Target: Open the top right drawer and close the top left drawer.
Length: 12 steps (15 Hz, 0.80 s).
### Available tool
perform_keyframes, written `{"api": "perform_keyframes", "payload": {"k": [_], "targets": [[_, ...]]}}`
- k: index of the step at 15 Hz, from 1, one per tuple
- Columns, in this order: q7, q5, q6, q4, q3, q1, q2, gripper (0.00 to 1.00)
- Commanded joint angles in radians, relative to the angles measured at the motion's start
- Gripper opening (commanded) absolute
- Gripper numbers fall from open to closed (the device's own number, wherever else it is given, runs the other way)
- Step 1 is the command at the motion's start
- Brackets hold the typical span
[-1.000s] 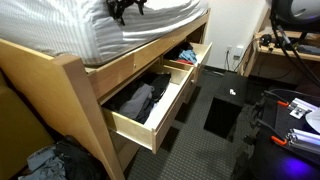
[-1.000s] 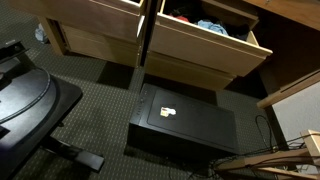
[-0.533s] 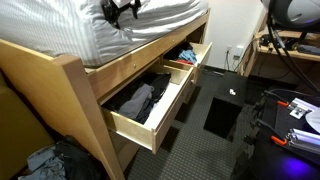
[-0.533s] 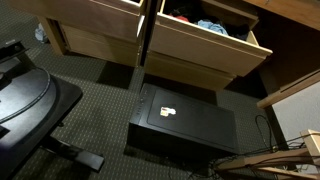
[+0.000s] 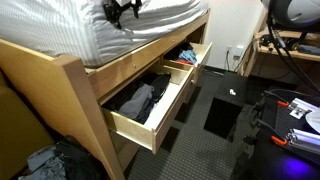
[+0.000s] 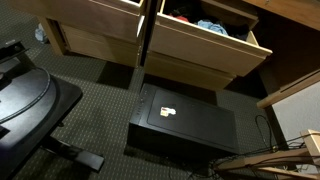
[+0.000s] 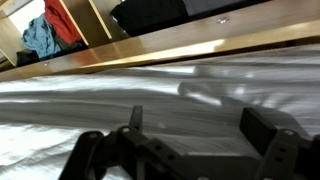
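Observation:
In both exterior views the two upper drawers under the bed stand pulled out. The top left drawer [image 5: 140, 103] is wide, light pine, and holds dark clothes; its front panel [image 6: 90, 30] shows in an exterior view. The top right drawer [image 5: 190, 55] has light pine sides and holds red and blue clothes [image 6: 205, 25]. My gripper [image 5: 122, 10] hovers above the striped mattress [image 5: 110, 35], well above both drawers. In the wrist view my gripper [image 7: 197, 125] is open over the white sheet [image 7: 100, 100], with nothing between its fingers [image 7: 135, 120]. Beyond the bed rail [image 7: 150, 50] lie the blue and red clothes [image 7: 45, 35].
A black box [image 5: 225, 112] [image 6: 185, 120] lies on the dark carpet in front of the drawers. My black base stands near it. A desk with cables [image 5: 290, 50] is at the back, and a heap of clothes [image 5: 40, 162] lies by the bedpost [image 5: 85, 110].

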Motion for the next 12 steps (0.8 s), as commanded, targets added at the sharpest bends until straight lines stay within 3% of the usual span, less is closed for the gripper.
{"api": "perform_keyframes", "payload": {"k": [1, 9, 12], "targets": [[-0.077, 0.015, 0.054, 0.0, 0.015, -0.012, 0.029, 1.0], [-0.149, 0.017, 0.042, -0.001, 0.017, -0.022, 0.038, 1.0], [-0.233, 0.055, 0.006, -0.02, 0.054, -0.047, 0.03, 1.0]]}}
